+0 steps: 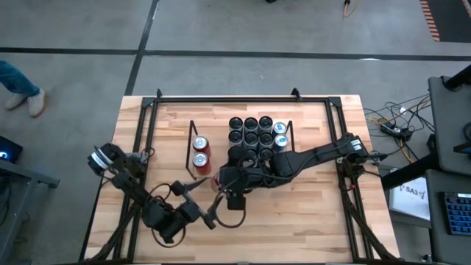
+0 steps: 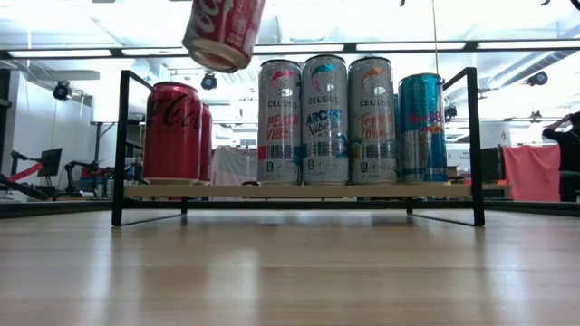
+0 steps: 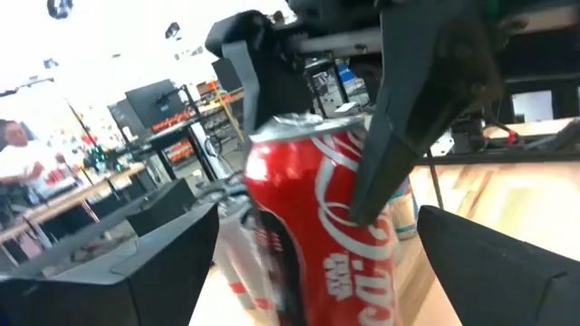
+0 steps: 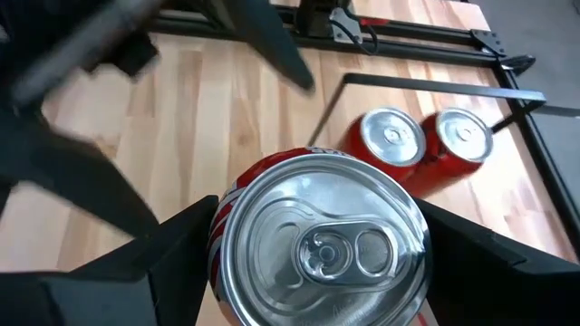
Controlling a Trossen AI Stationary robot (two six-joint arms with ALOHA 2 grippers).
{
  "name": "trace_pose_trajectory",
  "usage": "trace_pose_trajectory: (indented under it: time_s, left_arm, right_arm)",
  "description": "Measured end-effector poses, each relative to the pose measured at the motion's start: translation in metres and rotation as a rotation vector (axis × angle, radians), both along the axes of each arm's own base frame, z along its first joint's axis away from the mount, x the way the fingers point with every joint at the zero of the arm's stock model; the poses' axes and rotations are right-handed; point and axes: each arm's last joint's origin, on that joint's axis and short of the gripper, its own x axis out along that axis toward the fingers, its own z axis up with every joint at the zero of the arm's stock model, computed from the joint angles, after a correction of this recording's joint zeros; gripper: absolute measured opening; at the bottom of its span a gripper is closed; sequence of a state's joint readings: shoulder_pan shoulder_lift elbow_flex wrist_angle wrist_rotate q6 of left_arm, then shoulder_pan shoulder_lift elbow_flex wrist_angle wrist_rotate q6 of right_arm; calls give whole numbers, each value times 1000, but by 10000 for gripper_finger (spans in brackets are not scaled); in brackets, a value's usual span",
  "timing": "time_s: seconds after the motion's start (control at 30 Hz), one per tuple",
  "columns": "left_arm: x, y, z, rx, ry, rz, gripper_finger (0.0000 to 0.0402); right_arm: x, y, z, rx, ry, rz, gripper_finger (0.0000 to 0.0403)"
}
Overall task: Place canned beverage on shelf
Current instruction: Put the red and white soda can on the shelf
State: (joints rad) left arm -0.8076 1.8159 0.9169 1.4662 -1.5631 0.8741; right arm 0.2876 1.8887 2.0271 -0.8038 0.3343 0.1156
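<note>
The red cola can [image 2: 224, 32] hangs in the air, tilted, above the shelf [image 2: 299, 192] and toward its left end in the low view. It is not yet on the wood base. The right gripper [image 4: 317, 254] is clamped on the can just under its top rim, one finger on each side. The left gripper [image 3: 317, 263] sits around the lower part of the same can with its fingers spread and a gap showing on both sides, so it carries none of the weight.

On the shelf, two red cans [image 2: 172, 131] stand at the left end, one behind the other. A block of tall slim cans [image 2: 324, 118] fills the middle and right. The free spot looks to be the gap between those two groups, though the overhead view is too crowded with arm parts to be sure.

The main risk is the tilt. If the can goes down at this angle, its bottom edge could catch the shelf's base or knock over the standing red cans. The grip sits high on a smooth wall, so the can could swing or slip. The spread left fingers are close enough to snag it as it moves toward the shelf.
</note>
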Motion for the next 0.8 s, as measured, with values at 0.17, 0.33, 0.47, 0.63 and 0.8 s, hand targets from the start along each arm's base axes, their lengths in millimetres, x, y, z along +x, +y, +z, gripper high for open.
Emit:
trace_pose_trajectory:
  time_s: [0.17,0.33,0.47,0.63,0.8]
  left_arm:
    - [-16,0,24,40,38,-32,360]
    - [-28,10,43,33,35,-36,360]
    - [-43,27,54,8,13,-36,361]
    - [-70,53,62,-17,-12,-50,361]
    - [-96,80,67,-31,-120,-137,361]
  right_arm:
    - [-2,-5,9,-14,0,-7,300]
    - [-3,-8,19,-24,-26,3,300]
    - [-2,-12,22,-34,-34,8,300]
    - [0,-18,22,-41,-33,-2,300]
    - [4,-25,17,-61,-15,1,300]
